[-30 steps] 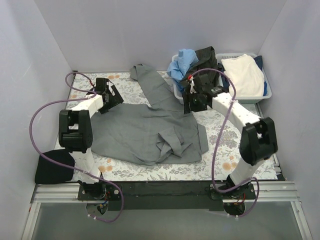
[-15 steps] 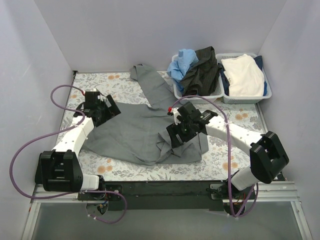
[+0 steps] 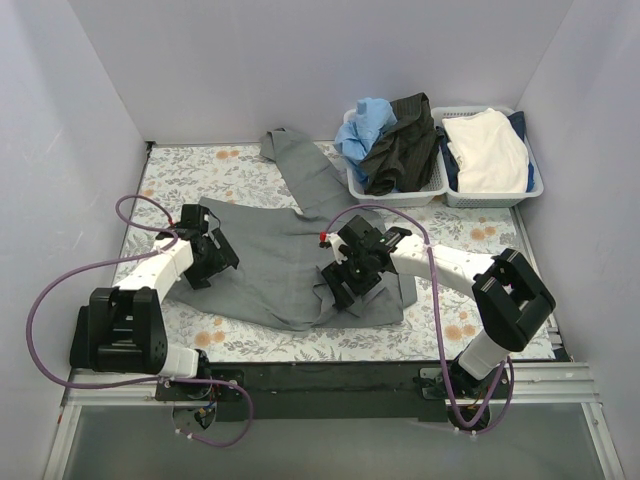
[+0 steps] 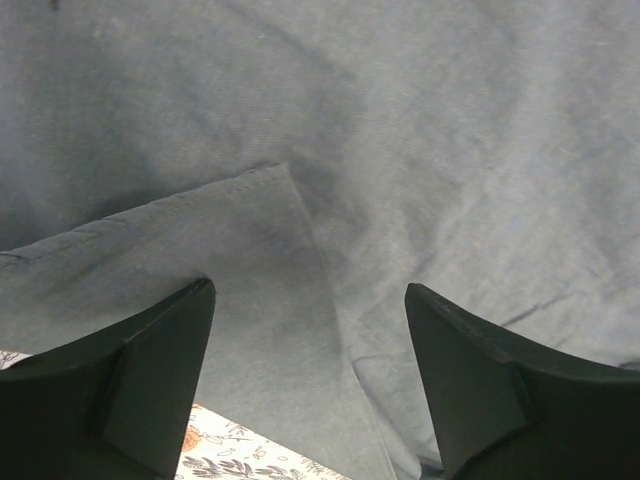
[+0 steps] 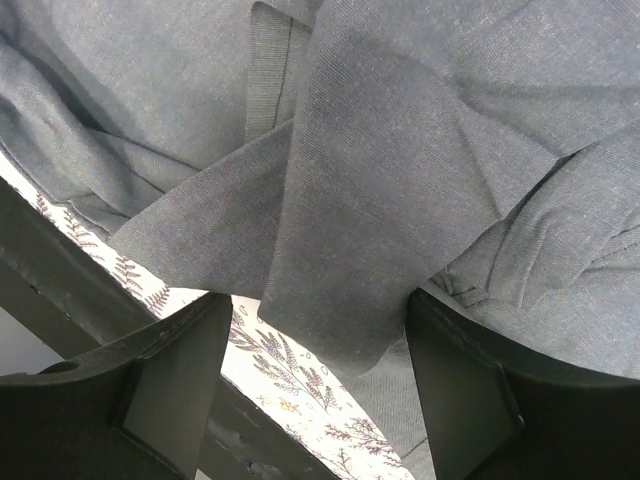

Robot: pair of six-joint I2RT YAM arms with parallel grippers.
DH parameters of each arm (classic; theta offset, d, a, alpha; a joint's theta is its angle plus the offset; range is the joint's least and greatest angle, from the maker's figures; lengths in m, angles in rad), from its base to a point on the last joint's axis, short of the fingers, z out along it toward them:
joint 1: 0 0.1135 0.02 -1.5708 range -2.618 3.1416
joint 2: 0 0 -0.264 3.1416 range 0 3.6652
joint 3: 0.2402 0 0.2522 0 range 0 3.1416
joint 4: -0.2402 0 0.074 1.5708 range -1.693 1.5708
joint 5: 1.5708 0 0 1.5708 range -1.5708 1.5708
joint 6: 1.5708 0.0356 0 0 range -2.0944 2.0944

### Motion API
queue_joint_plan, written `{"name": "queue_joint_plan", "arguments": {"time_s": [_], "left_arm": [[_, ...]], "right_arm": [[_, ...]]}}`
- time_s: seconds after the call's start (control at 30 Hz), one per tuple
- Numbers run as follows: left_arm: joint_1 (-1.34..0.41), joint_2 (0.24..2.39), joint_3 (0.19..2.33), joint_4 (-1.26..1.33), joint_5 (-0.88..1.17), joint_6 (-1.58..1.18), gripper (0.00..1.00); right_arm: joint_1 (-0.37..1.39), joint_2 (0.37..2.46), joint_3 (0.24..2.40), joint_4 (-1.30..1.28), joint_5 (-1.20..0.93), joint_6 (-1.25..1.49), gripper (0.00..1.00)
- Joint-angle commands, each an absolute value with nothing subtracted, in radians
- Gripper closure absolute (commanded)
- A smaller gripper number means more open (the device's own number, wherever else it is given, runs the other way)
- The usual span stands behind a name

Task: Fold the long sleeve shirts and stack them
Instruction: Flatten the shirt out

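folding seems barely begun: the grey shirt [image 3: 285, 265] lies rumpled on the counter [image 3: 250, 345], left jaws wide over its left edge, right jaws wide over a loose sleeve flap [image 5: 340, 230], so pinching cloth likely comes next.

The left arm [image 3: 152, 270] and the right arm [image 3: 455, 264] both reach forward and bend inward, wrists pitched down. The left gripper [image 4: 310, 300] has its jaws spread wide. The right gripper [image 5: 320, 310] holds its fingers well apart too.

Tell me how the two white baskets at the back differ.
The left basket holds a blue cloth and a dark cloth, heaped and spilling over its rim; the right basket holds a cream cloth lying flatter inside. Both are white plastic lattice, side by side.
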State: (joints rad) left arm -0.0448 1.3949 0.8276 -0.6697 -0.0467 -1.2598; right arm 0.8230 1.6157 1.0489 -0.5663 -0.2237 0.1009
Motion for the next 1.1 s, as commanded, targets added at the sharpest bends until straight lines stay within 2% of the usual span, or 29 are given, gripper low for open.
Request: {"name": "queue_joint_plan", "arguments": {"time_s": [0.0, 0.17, 0.2, 0.3, 0.33, 0.4, 0.43, 0.53, 0.57, 0.6, 0.63, 0.93, 1.07], "left_arm": [[-0.041, 1.437, 0.864, -0.716, -0.117, -1.285, 0.27], [-0.041, 1.480, 0.876, -0.721, -0.133, -1.295, 0.47], [-0.041, 1.483, 0.879, -0.722, -0.133, -1.295, 0.57], [-0.041, 1.473, 0.890, -0.744, -0.149, -1.298, 0.71], [-0.041, 1.464, 0.894, -0.752, -0.155, -1.298, 0.79], [-0.041, 1.431, 0.900, -0.784, -0.166, -1.302, 0.84], [-0.041, 1.419, 0.907, -0.810, -0.169, -1.305, 0.89], [-0.041, 1.362, 0.930, -0.865, -0.173, -1.318, 0.97], [-0.041, 1.347, 0.945, -0.879, -0.175, -1.321, 1.00], [-0.041, 1.318, 0.951, -0.894, -0.178, -1.324, 1.00], [-0.041, 1.303, 0.954, -0.920, -0.181, -1.334, 1.00], [-0.041, 1.181, 0.916, -0.994, -0.175, -1.425, 1.00], [-0.041, 1.175, 0.844, -0.977, -0.155, -1.454, 0.93]], "right_arm": [[0.827, 1.617, 1.068, -0.555, -0.224, 0.089, 0.23], [0.828, 1.628, 1.074, -0.554, -0.222, 0.084, 0.24], [0.828, 1.632, 1.077, -0.554, -0.222, 0.083, 0.24], [0.828, 1.632, 1.078, -0.554, -0.218, 0.084, 0.25], [0.828, 1.631, 1.078, -0.552, -0.215, 0.084, 0.25], [0.828, 1.631, 1.078, -0.555, -0.213, 0.087, 0.28], [0.828, 1.631, 1.077, -0.554, -0.212, 0.090, 0.32], [0.828, 1.643, 1.078, -0.555, -0.203, 0.097, 0.57], [0.828, 1.646, 1.084, -0.558, -0.201, 0.097, 0.70], [0.828, 1.647, 1.089, -0.564, -0.186, 0.098, 0.91], [0.830, 1.644, 1.104, -0.581, -0.172, 0.101, 0.99], [0.828, 1.427, 1.206, -0.664, 0.129, 0.109, 0.99], [0.827, 1.320, 1.244, -0.664, 0.224, 0.081, 0.99]]}}
